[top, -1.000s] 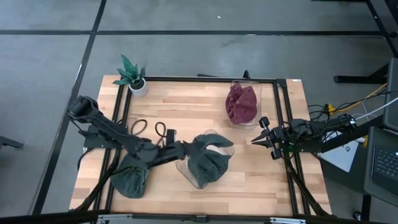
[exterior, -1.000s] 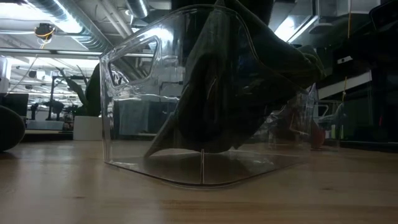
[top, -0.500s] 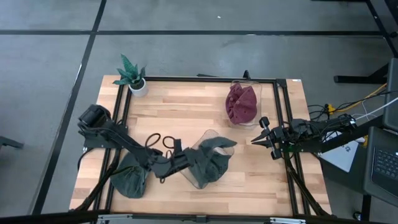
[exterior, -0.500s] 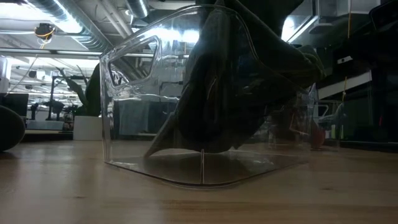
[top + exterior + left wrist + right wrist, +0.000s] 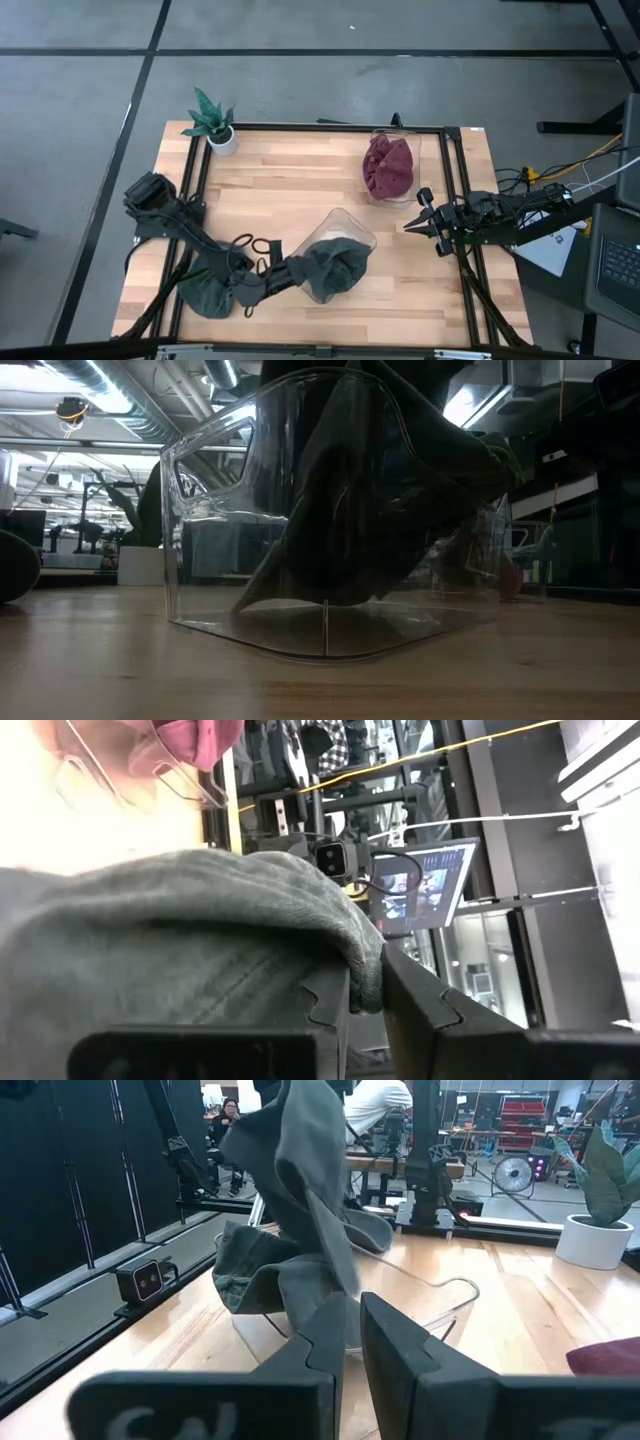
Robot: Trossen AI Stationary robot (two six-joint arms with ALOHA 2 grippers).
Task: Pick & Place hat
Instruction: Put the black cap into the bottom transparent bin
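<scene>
Inside clear bin (image 5: pixel 345 232), green hat (image 5: pixel 330 270) half-hidden

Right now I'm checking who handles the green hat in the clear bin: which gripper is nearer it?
Left. The left gripper is shut on the green hat at the clear bin; the right gripper waits apart, near the table's right edge.

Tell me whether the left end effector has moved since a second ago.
Yes. In the high view the left end effector, shut on the green hat, has pulled back toward the table's near edge, away from the potted plant.
</scene>
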